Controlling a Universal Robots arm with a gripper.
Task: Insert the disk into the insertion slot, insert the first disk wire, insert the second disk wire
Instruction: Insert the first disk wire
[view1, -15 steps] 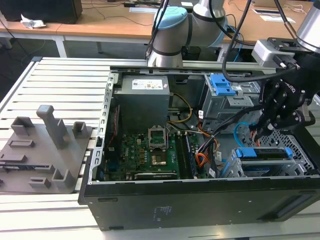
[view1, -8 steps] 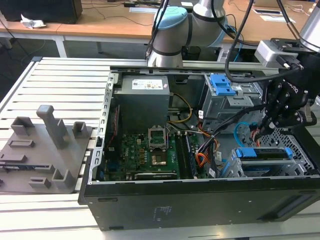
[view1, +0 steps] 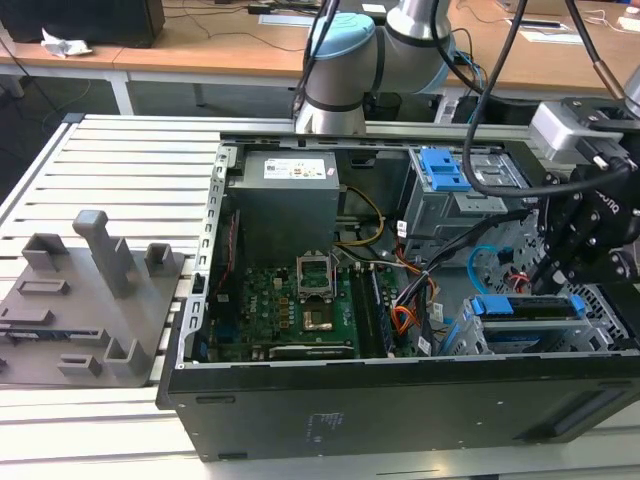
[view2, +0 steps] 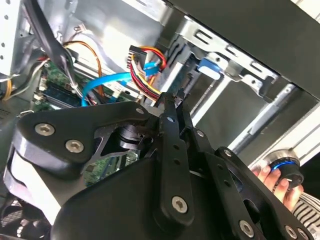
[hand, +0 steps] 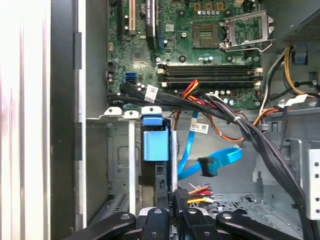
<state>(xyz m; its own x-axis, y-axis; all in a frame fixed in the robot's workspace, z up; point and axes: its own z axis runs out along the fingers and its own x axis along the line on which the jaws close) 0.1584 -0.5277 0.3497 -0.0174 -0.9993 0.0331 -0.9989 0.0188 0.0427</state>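
Note:
My gripper (hand: 175, 197) hangs inside the open computer case, just behind the drive cage, and is shut on the first disk wire (hand: 199, 191), a red, yellow and black bundle that leaves the fingers sideways. In the second wrist view the same bundle (view2: 144, 75) curves from the closed fingertips (view2: 169, 102) up to a dark plug. The second disk wire (hand: 210, 165), light blue with a dark plug, hangs loose beside it, untouched. The disk (view1: 527, 312) in its blue carrier lies in the insertion slot (view1: 470, 335) at the exterior view's lower right, below my gripper (view1: 560, 265).
A thick black cable sleeve (hand: 260, 140) runs across above the gripper. The taller grey cage with a blue latch (view1: 445, 170) stands behind. The motherboard (view1: 300, 300) fills the case's middle. A hand (view2: 272, 175) holds a blue-ringed knob outside the case. A grey fixture plate (view1: 80, 300) lies at the exterior view's left.

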